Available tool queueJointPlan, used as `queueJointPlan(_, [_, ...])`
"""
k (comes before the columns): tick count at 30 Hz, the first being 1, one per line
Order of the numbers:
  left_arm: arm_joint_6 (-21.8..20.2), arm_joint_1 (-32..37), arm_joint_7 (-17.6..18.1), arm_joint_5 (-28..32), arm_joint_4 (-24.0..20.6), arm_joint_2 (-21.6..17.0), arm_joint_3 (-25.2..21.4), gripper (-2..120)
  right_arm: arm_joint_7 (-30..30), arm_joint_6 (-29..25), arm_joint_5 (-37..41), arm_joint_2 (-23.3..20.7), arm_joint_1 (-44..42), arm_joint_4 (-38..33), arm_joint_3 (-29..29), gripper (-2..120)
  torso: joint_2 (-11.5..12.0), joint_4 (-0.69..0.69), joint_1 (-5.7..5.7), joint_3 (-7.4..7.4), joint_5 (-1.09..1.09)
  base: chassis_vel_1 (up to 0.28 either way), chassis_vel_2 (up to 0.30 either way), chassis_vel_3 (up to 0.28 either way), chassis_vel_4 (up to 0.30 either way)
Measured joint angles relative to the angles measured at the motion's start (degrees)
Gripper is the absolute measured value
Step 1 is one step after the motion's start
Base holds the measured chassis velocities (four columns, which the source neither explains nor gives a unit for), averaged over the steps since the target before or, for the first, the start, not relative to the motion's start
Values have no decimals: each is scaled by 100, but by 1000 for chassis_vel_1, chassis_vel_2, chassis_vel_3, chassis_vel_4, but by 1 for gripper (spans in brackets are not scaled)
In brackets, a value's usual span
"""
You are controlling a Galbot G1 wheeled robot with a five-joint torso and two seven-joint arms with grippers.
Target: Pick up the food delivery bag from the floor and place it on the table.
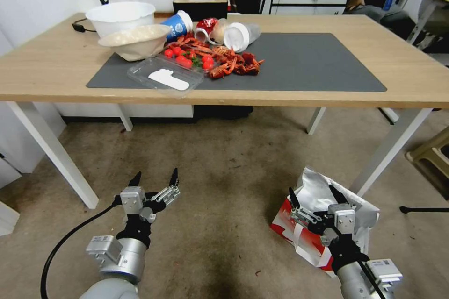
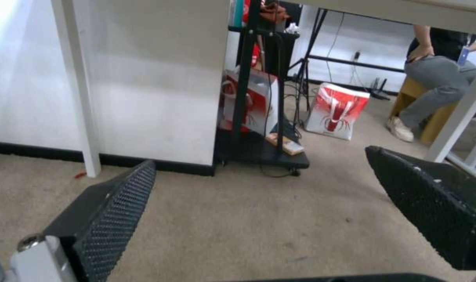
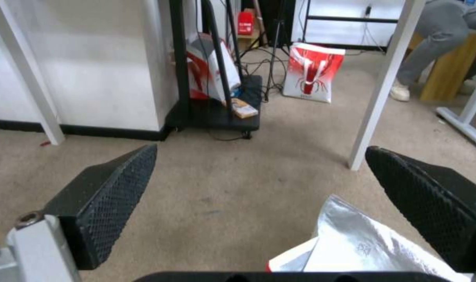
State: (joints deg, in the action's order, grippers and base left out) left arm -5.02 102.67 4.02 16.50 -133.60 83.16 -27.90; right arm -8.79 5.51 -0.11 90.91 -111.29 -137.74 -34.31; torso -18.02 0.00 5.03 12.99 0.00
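Food delivery bag [image 1: 312, 224] sits on the floor [image 1: 224, 205] by a table [image 1: 327, 88] leg (foil top open). Right gripper [image 1: 318, 196] hovers over it, jaws spread; left gripper [image 1: 154, 180] also spread, above bare carpet.

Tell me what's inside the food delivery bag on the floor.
The food delivery bag stands open, showing crumpled silver foil lining. The right gripper covers part of its mouth; any contents are hidden.

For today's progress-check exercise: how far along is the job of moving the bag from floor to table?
Nothing done: the food delivery bag sits on the floor. In hand: the right gripper hovers open over its foil mouth; the left gripper waits open. Left: grasp, lift, set on the table.
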Motion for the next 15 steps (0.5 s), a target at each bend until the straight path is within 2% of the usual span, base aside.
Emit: queueJointPlan(15, [76, 8, 1, -99, 80, -19, -14, 100, -4, 0, 3, 17, 1, 27, 11, 100, 328, 0, -95, -233, 0, 0, 0, 0, 0])
